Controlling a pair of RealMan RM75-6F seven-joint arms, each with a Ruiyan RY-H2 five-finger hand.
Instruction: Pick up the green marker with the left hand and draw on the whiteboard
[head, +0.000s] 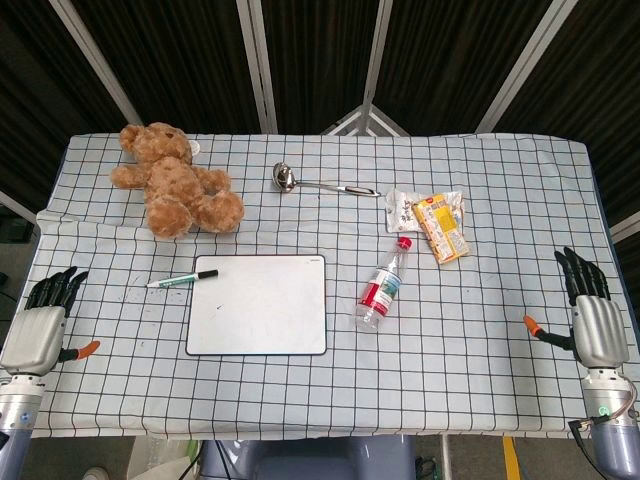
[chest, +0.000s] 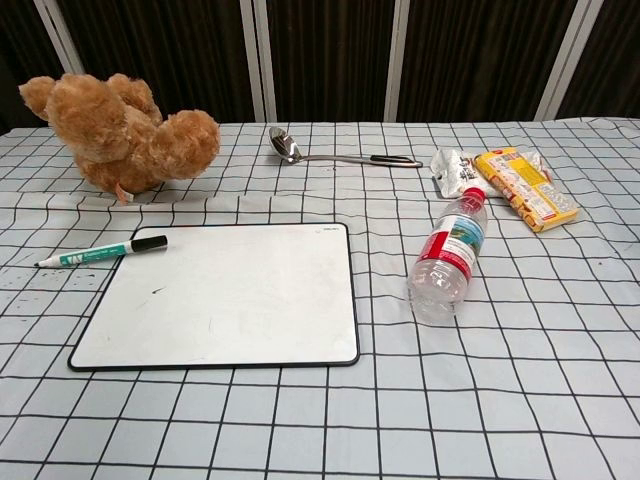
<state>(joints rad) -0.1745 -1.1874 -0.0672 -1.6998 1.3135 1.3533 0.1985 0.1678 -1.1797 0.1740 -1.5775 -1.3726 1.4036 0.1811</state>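
Only head view shows left hand (head: 38, 325), right hand (head: 592, 318)

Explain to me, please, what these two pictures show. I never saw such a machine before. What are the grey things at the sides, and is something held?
Both pictures show one table at one moment. The head view looks down from above; the chest view looks from lower, across the table.

The grey things are the robot's two mechanical hands: the left hand and the right hand. Both hover at the table's edges, with nothing in them. The chest view does not show them.

On the checked cloth lie a whiteboard, a green marker touching its left corner, a teddy bear, a metal ladle, a water bottle on its side, and snack packets.

The marker is not yet picked up.
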